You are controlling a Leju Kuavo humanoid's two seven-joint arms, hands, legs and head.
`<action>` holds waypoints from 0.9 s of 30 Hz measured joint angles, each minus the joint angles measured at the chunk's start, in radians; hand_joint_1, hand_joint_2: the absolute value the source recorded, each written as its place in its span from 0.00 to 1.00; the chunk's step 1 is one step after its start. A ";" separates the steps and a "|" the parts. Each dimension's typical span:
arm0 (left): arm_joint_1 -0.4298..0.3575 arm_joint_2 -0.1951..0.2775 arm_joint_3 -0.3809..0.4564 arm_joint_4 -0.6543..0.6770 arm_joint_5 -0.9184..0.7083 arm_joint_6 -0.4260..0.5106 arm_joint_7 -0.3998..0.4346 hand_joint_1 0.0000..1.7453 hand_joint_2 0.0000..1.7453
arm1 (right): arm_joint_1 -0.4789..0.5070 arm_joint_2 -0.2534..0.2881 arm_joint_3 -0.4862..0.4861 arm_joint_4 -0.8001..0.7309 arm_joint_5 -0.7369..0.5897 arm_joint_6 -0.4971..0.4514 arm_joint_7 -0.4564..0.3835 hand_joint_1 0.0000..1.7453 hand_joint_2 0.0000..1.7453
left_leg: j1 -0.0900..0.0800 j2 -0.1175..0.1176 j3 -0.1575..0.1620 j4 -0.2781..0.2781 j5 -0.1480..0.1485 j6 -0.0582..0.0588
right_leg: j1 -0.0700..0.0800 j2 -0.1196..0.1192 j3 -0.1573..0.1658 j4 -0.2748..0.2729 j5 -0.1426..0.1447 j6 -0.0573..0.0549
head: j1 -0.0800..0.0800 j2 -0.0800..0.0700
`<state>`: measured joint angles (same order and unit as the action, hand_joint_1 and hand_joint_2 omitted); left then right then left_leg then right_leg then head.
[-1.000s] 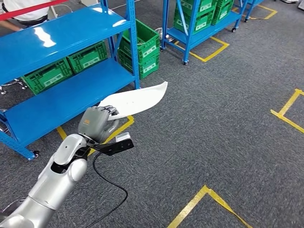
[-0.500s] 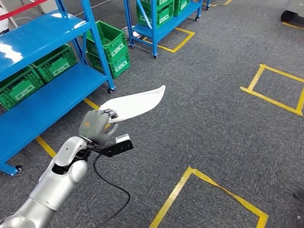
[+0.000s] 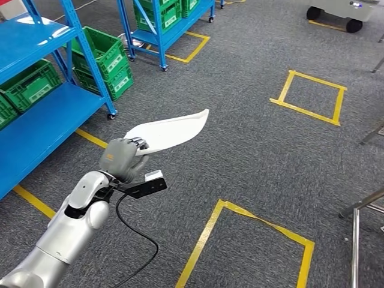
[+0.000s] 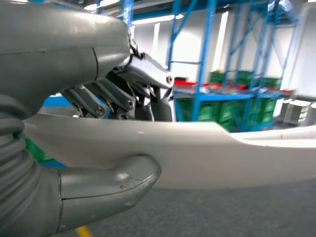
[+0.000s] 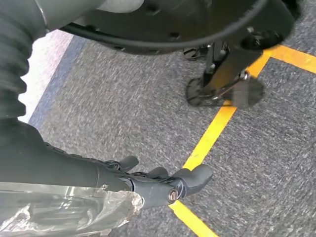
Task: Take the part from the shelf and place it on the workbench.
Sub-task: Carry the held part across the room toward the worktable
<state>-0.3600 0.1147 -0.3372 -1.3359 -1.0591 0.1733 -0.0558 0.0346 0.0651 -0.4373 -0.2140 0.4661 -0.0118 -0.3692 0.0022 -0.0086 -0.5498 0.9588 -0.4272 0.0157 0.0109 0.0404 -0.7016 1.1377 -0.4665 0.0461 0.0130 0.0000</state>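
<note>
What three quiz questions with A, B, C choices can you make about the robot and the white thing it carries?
1. Where is the white part?
A. On the blue shelf
B. In the left hand, above the carpet
C. Inside a green crate

2. What colour are the tape lines on the floor?
A. Red
B. White
C. Yellow

3. What is the left hand doing?
A. Gripping the part
B. Hanging open
C. Pushing a crate

Answers:
1 B: the head view shows the part sticking out from the hand over grey carpet, away from the blue shelf.
2 C: the taped squares are yellow.
3 A: the left wrist view shows the thumb under the part and the fingers over it.
</note>
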 joint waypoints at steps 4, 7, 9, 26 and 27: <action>0.006 0.001 -0.001 0.000 0.000 0.000 0.000 1.00 1.00 | -0.005 0.000 -0.001 0.000 0.002 0.000 0.000 0.00 1.00 | 0.003 0.053 -0.001 0.002 0.002 -0.005 | -0.021 -0.037 -0.053 0.155 -0.052 0.027 | 0.003 0.000; 0.003 0.002 -0.001 0.000 -0.001 -0.001 -0.001 1.00 1.00 | -0.004 0.001 -0.002 0.000 0.008 0.002 -0.001 0.00 1.00 | 0.007 0.080 -0.002 0.012 -0.004 -0.023 | -0.032 -0.080 0.066 -0.047 0.024 0.043 | 0.005 0.000; -0.001 0.004 0.000 0.000 -0.002 -0.001 -0.001 1.00 1.00 | -0.008 0.004 -0.002 0.000 0.011 0.003 -0.001 0.00 1.00 | 0.002 0.092 -0.005 0.020 -0.007 -0.037 | -0.032 -0.094 0.102 -0.114 0.037 0.030 | 0.005 0.000; 0.009 0.011 -0.004 0.000 -0.009 0.000 -0.005 1.00 1.00 | -0.010 0.005 -0.018 0.000 0.038 0.005 0.001 0.00 1.00 | 0.003 -0.054 -0.038 0.025 -0.001 -0.026 | -0.022 0.098 0.092 -0.111 0.037 -0.016 | -0.004 0.000; 0.009 0.011 -0.005 -0.001 -0.009 0.000 -0.005 1.00 1.00 | -0.007 0.005 -0.018 0.000 0.038 0.005 0.001 0.00 1.00 | 0.002 -0.045 -0.032 0.021 -0.003 -0.024 | -0.022 0.091 0.090 -0.110 0.036 -0.011 | -0.004 0.000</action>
<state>-0.3509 0.1257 -0.3422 -1.3368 -1.0682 0.1738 -0.0608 0.0273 0.0700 -0.4557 -0.2140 0.5044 -0.0072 -0.3677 0.0045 -0.0534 -0.5821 0.9801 -0.4302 -0.0087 -0.0109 0.1318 -0.6121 1.0282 -0.4302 0.0349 0.0089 0.0000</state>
